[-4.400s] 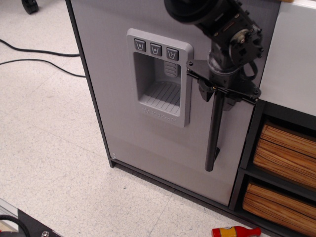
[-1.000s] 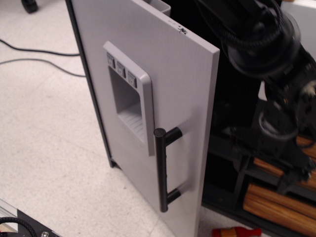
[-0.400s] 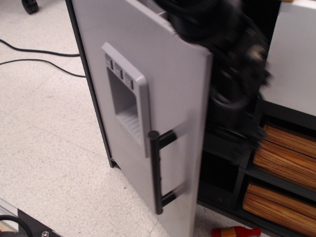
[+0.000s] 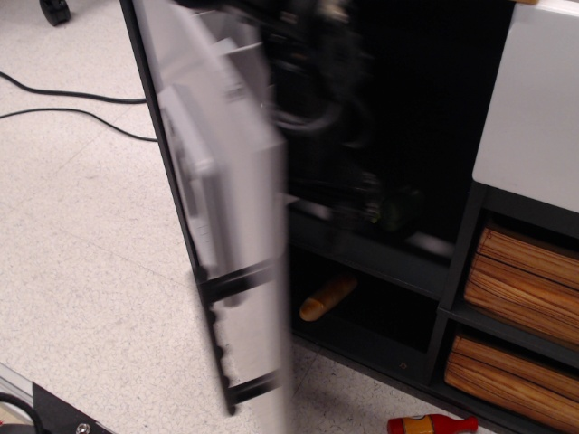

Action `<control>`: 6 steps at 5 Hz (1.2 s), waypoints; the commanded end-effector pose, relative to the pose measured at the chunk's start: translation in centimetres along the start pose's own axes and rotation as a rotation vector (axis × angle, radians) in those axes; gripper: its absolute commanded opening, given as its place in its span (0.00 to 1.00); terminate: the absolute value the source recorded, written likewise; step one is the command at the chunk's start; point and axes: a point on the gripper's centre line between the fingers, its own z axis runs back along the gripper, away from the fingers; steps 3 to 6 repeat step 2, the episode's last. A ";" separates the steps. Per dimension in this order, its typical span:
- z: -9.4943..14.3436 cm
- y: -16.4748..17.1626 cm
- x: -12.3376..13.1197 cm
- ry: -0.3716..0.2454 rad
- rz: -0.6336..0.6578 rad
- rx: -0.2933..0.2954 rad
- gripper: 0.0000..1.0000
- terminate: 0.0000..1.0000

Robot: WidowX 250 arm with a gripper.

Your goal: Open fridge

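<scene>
The fridge door [image 4: 237,172] is grey and stands swung far open to the left, seen almost edge-on and motion-blurred. Its dispenser panel [image 4: 194,203] and black bar handle [image 4: 220,339] face left. The dark interior [image 4: 425,99] is exposed, with a shelf [image 4: 380,253] across it. My arm [image 4: 317,63] is a dark blur just behind the door's free edge. My gripper [image 4: 384,206] is a blurred dark shape in front of the interior, off the handle. Its jaws are too blurred to read.
A tan, elongated object [image 4: 327,297] lies in the fridge's lower compartment. The white-fronted cabinet [image 4: 529,117] with wooden-slat drawers [image 4: 529,271] stands at the right. A red and yellow bottle [image 4: 434,424] lies on the floor. Black cables [image 4: 63,104] cross the floor at the left.
The door went from closed, gripper at the handle, to swung wide open leftward. The arm moved left behind the door's edge. The interior and lower compartment have come into view.
</scene>
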 end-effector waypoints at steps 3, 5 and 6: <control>-0.2 8.0 -5.0 -0.080 -0.109 0.097 1.00 1.00; -0.2 8.0 -5.0 -0.080 -0.109 0.097 1.00 1.00; -0.2 8.0 -5.0 -0.080 -0.109 0.097 1.00 1.00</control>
